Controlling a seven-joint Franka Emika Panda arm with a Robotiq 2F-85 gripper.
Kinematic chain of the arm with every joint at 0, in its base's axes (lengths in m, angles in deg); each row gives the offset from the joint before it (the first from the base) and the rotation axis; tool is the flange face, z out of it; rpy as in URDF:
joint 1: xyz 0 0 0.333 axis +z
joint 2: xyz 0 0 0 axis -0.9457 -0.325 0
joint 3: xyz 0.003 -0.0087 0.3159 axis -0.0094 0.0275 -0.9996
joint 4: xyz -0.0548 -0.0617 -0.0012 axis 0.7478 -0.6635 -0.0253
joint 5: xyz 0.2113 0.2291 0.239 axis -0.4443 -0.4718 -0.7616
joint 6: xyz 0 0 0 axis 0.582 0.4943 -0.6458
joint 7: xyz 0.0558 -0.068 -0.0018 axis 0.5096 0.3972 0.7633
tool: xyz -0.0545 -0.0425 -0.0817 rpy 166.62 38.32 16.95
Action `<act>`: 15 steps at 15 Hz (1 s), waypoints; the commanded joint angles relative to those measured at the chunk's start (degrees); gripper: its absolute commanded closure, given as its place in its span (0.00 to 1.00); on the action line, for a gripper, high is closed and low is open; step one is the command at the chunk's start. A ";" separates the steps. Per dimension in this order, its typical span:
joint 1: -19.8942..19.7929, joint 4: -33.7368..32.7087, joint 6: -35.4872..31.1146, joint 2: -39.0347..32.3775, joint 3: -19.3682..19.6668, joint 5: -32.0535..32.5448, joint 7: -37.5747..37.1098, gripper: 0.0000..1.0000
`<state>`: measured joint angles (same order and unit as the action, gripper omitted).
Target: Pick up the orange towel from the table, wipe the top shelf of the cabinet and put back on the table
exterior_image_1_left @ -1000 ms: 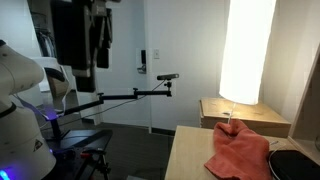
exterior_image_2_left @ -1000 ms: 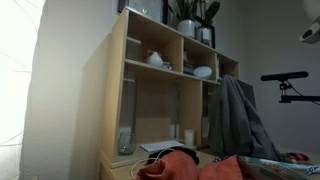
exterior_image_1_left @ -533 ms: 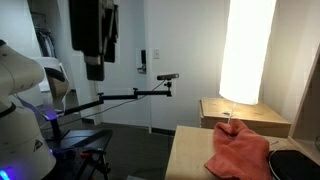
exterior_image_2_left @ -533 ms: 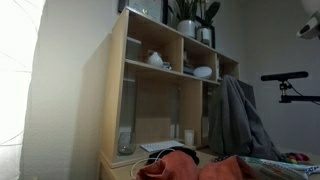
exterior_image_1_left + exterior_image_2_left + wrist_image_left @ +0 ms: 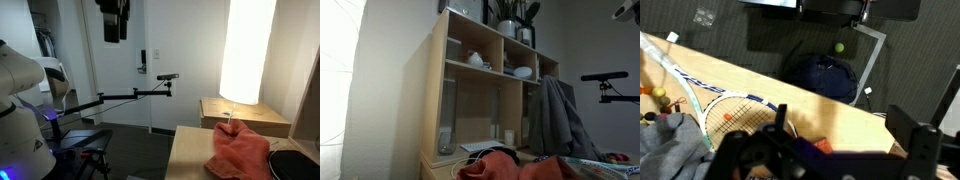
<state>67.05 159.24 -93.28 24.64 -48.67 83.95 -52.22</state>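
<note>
1. End effector [image 5: 114,30]: in an exterior view I see it high in the air at 12 o'clock of the frame. Its jaws stand apart and hold nothing. It is well apart from the table [image 5: 188,150].
2. Orange towel [image 5: 240,152]: it lies bunched in folds on the table at 5 o'clock of the same frame, untouched. A black round object [image 5: 296,163] sits just beside it at its 3 o'clock. A light-wood boxy unit [image 5: 250,115] stands behind it at its 12 o'clock.
3. Cabinet [image 5: 470,95]: in an exterior view it is an open light-wood unit with several compartments. Potted plants [image 5: 512,14] stand on its top. White dishes [image 5: 475,60] sit in the upper compartments. A grey garment [image 5: 555,120] hangs at the cabinet's 3 o'clock. The towel's orange folds show at 6 o'clock of this frame.
4. Wrist view: the dark end effector body fills the 6 o'clock edge. A racket [image 5: 728,104] lies flat on the table at 9 o'clock. A dark bag [image 5: 825,75] and a small green ball [image 5: 839,47] lie on the floor beyond the table edge, toward 12 o'clock.
5. Writing: the blue markings on the racket frame are too blurred for me to read.
6. Camera boom [image 5: 130,95]: a black arm carrying a small camera reaches across the room at mid-height.
</note>
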 commanded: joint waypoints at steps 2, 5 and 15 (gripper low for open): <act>0.28 -3.19 0.73 1.98 -2.66 1.19 -1.83 0.00; 1.34 -3.33 -2.32 4.05 -4.44 3.32 0.40 0.00; 5.77 -2.21 -9.96 6.96 -5.36 6.34 8.75 0.00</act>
<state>72.53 155.99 -102.26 30.63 -54.26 89.36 -43.76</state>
